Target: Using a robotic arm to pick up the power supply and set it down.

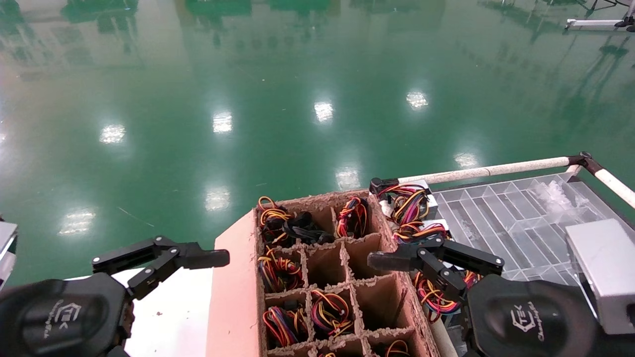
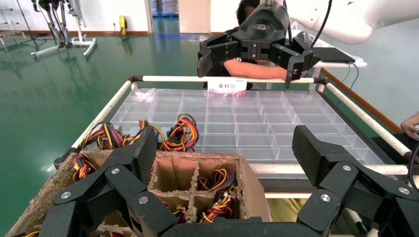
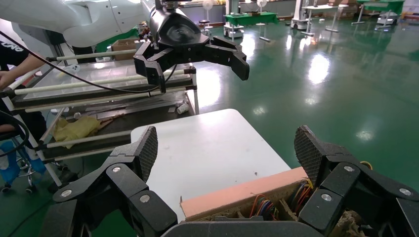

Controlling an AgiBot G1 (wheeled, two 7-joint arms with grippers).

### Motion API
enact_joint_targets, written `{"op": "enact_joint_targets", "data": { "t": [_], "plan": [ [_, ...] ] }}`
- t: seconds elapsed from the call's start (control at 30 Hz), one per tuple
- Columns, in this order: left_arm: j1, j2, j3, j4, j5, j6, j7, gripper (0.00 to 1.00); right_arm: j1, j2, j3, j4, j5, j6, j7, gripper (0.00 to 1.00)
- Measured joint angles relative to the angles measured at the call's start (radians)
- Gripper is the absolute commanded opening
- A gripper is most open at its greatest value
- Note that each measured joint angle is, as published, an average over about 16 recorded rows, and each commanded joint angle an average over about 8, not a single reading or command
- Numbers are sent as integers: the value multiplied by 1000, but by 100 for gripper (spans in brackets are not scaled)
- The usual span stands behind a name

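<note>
I see my right hand [image 1: 392,260] wide open, empty, over the cardboard box [image 1: 342,277]; left hand [image 1: 208,258] open beside it.

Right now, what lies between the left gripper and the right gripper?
In the head view, the brown cardboard divider box, its cells holding coloured wire bundles, lies between the left gripper and right gripper.

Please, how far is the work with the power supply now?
Done: nothing that I can confirm. In hand: nothing; both grippers are open and empty. The right gripper hovers near the power supply beside the cardboard box; the left gripper hangs over the white table. Left: grasp, lift, set down.
</note>
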Motion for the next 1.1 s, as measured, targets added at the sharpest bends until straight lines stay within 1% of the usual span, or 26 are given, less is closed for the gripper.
{"op": "enact_joint_targets", "data": {
  "t": [0.07, 0.1, 0.33, 0.37, 1.1],
  "plan": [
    [0, 0, 0, 0, 0, 0, 0, 99, 0, 0, 0, 0, 0, 0, 0, 100],
    [0, 0, 0, 0, 0, 0, 0, 91, 0, 0, 0, 0, 0, 0, 0, 100],
    [0, 0, 0, 0, 0, 0, 0, 5, 0, 0, 0, 0, 0, 0, 0, 100],
    [0, 0, 0, 0, 0, 0, 0, 0, 0, 0, 0, 0, 0, 0, 0, 100],
    [0, 0, 0, 0, 0, 0, 0, 0, 0, 0, 0, 0, 0, 0, 0, 100]
  ]
}}
